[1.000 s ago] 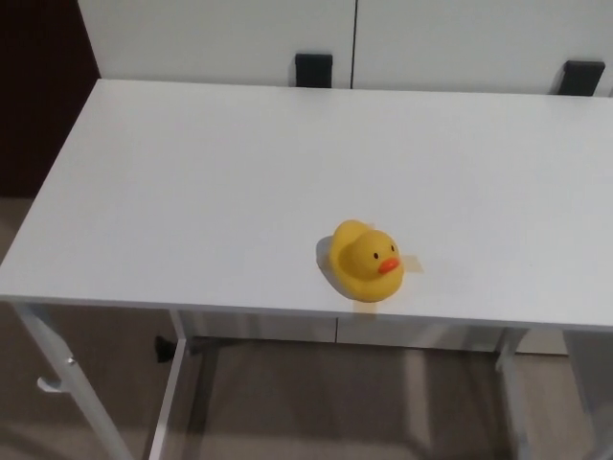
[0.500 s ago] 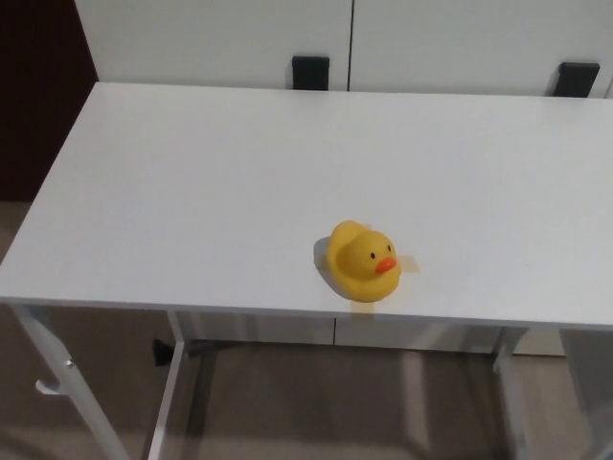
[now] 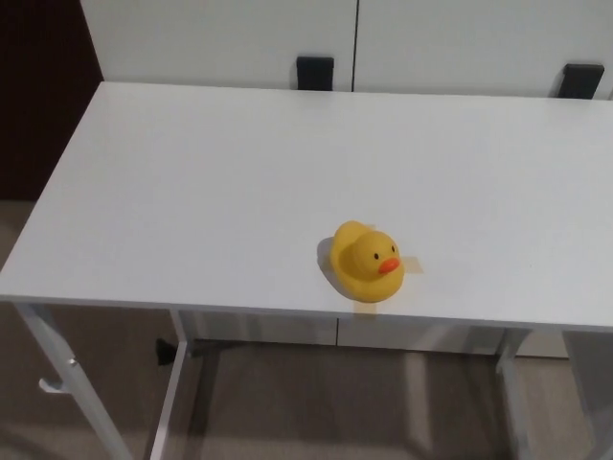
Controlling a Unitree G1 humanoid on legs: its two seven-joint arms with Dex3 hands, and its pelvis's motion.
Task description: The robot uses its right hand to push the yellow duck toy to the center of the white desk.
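At the far left a dark panel runs down beside the desk, and below it a strip of brownish floor shows through the white desk legs, with a small black piece low down near the inner leg. The white desk fills most of the view, its top bare on the left and across the middle. Behind its far edge stands a white cabinet front split by a dark vertical seam, with one black block at the seam and a second black block at the far right. Nothing lies on the desk between the duck and the middle of the top. The yellow duck sits upright close to the near edge, a little right of the desk's midline and well short of its centre. It is a rounded, glossy toy with a plump body and a large head; the orange beak and two small black eyes face the near right corner, and the tail end points toward the far left. It rests over a pale tan tape mark, of which one strip sticks out to the right of the body and another toward the near edge. A soft shadow lies just left of it. Neither robot hand appears anywhere in the view, so how their fingers stand cannot be told, and nothing touches the duck.
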